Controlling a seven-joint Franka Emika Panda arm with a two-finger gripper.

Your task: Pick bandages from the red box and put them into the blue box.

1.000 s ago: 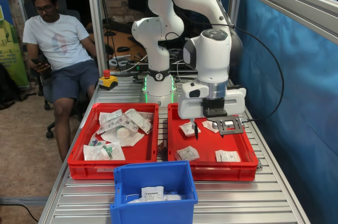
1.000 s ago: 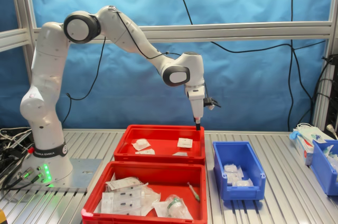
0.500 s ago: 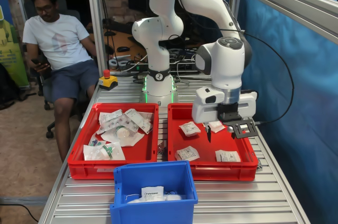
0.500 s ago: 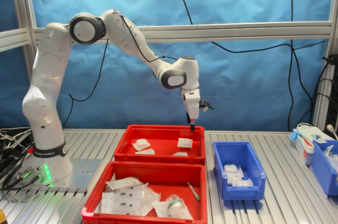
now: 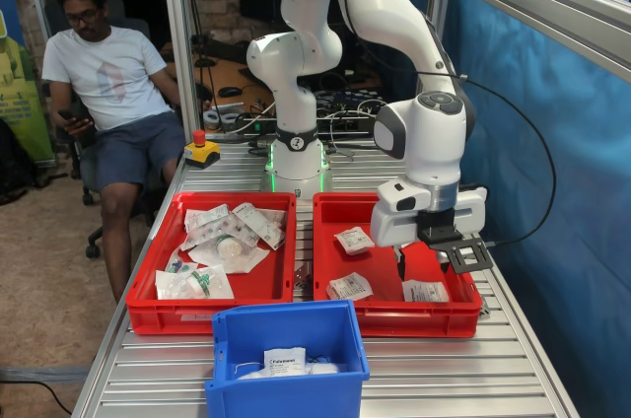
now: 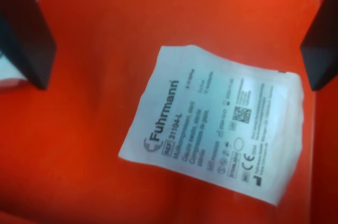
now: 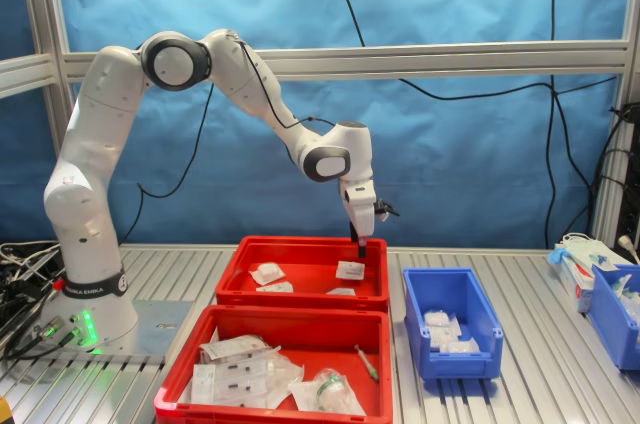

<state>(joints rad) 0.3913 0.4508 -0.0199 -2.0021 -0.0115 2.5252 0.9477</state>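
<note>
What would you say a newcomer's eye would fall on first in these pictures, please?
Probably the white arm bending down into the red box at the first exterior view's right, its open gripper poised just above a white bandage packet. In the wrist view that packet lies flat between the dark fingertips. The blue box sits in front.

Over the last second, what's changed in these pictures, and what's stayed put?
The pincer has travelled across the red box, toward the first exterior view's right and slightly farther from that camera, and come down lower. It now hangs open over one bandage, with nothing taken hold of. The bandages in the red box, the other red tray and the blue box lie as they did.
</note>
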